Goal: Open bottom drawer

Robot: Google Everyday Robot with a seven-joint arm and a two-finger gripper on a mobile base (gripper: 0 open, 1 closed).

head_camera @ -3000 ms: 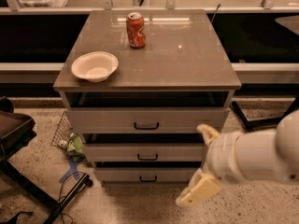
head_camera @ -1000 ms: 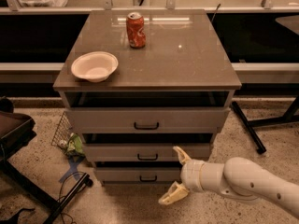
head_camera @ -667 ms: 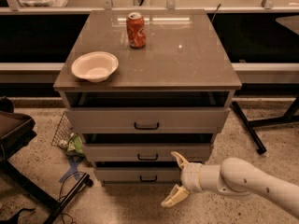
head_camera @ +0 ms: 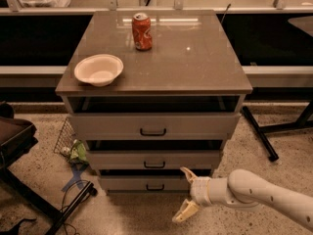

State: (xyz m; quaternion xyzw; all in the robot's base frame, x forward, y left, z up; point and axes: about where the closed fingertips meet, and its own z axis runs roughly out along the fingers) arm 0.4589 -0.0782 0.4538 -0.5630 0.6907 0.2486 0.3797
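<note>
The claw (head_camera: 180, 195) hangs low in front of the cabinet's lower right corner, at the end of a white arm (head_camera: 266, 195) that comes in from the right edge. Its two cream fingers are spread well apart w/ nothing between them: the upper fingertip (head_camera: 185, 171) sits over the right end of the bottom drawer (head_camera: 124, 182) as seen from the camera (can't tell if it touches), and the lower one points down toward the speckled floor (head_camera: 146, 214). The bottom drawer is the lowest of three grey-beige fronts, just above the floor, and its small black bar handle (head_camera: 155, 186) lies just left of the claw, not gripped. Above it are the middle drawer (head_camera: 154, 159) and the top drawer (head_camera: 154, 125), each w/ its own black handle. On the grey counter (head_camera: 195, 67) stand a dented red soda can (head_camera: 142, 32) near the back and a white bowl (head_camera: 99, 70) at the front left, well apart. Left of the cabinet, on the floor, lie a wire basket (head_camera: 62, 137), a crumpled green item (head_camera: 77, 152) and a blue tape cross (head_camera: 73, 177); part of a black chair (head_camera: 14, 138) shows at the left edge.
</note>
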